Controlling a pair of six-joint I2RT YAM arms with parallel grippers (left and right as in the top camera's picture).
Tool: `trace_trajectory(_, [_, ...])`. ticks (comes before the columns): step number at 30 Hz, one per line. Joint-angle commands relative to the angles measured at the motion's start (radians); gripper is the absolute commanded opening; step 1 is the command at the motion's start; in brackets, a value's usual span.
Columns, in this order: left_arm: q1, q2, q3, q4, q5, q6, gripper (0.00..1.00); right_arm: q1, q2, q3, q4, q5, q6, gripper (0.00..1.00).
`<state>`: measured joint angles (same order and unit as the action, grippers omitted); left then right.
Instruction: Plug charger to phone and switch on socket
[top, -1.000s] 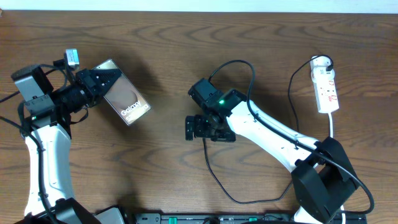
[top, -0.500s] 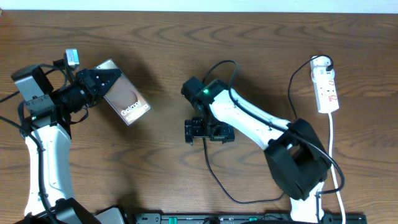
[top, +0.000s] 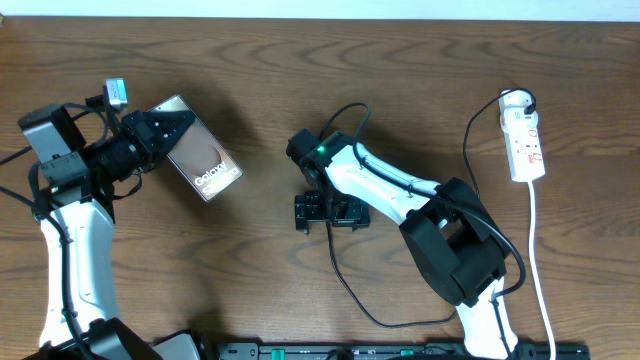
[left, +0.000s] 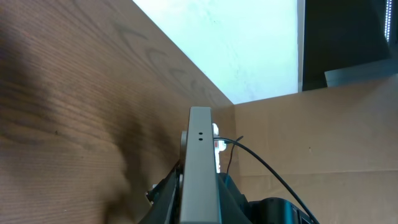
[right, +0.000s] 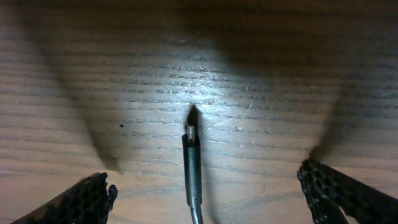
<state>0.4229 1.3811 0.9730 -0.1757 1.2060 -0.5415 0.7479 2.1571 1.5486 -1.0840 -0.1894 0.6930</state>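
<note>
Right tool (right: 210, 190), released, has shifted over the thin black charger plug (right: 191, 134); I may grasp. Left tool (top: 165, 135) clenches brown-bronze phone (top: 205, 160).

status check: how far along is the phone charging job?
Done: left gripper is shut on the phone. In hand: right gripper hangs open astride the charger plug lying on the table, not gripping it. Left: grasp the plug, insert it in the phone, then switch on the socket, which sits untouched at the far right.
</note>
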Motion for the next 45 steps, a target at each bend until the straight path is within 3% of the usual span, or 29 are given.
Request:
trace_trajectory(1, [0.004,-0.002,-0.002,0.005,0.04,0.014,0.08,0.008,0.016,0.013,0.01,0.005,0.007,0.9])
trace_trajectory(9, [0.004,-0.002,-0.002,0.004,0.04,0.014,0.08,0.017,0.016,0.013,0.01,0.017,0.035,0.58])
trace_trajectory(25, [0.004,-0.002,-0.003,0.0,0.04,0.014,0.08,0.019,0.016,0.013,-0.006,0.019,0.047,0.18])
trace_trajectory(36, [0.004,-0.002,-0.002,0.0,0.04,0.014,0.08,0.019,0.016,0.013,-0.008,0.019,0.051,0.11])
trace_trajectory(40, [0.004,-0.002,-0.003,-0.003,0.04,0.014,0.08,0.019,0.016,0.013,-0.009,0.019,0.051,0.01])
trace_trajectory(45, [0.004,-0.002,-0.002,-0.005,0.04,0.014,0.08,0.019,0.016,0.013,-0.01,0.012,0.05,0.01])
